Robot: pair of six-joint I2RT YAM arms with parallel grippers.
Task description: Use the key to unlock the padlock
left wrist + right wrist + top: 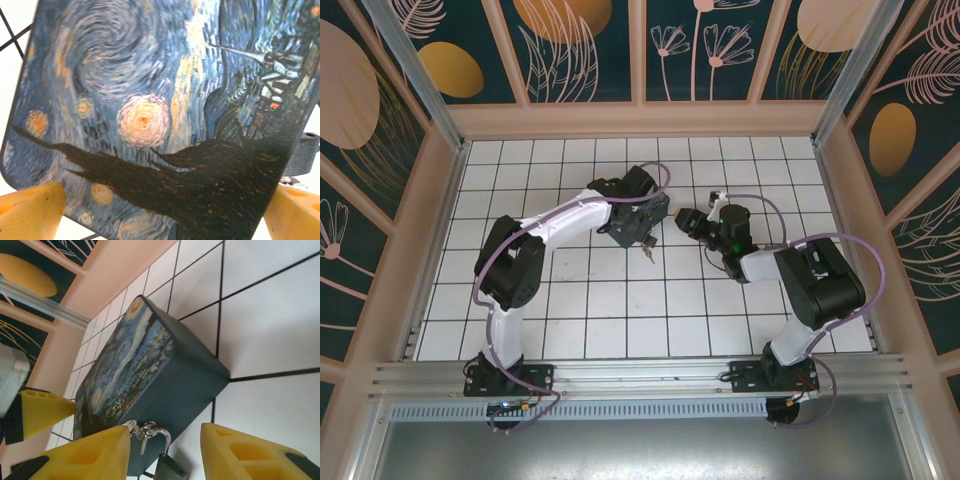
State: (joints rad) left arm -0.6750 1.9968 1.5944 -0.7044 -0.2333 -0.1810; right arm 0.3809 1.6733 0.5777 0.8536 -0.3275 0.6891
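The blue swirly-painted tin box (135,375) lies on the white tiles. My left gripper (162,215) straddles its lid (150,110), one yellow fingertip (30,210) at each end, and is open. The small dark padlock (169,471) hangs from the box's silver hasp rings (145,429) by its thin shackle (161,436). One shackle leg ends free outside the body. My right gripper (172,460) is open with the padlock beyond its fingertips, not touching it. From above, the padlock (647,250) dangles below the left gripper (640,222), and the right gripper (692,222) sits just to its right. The key is visible from above.
The white tiled floor (580,310) has wooden walls (640,120) at the back and on both sides. The two arms meet near the middle. An aluminium rail (640,375) runs along the near edge.
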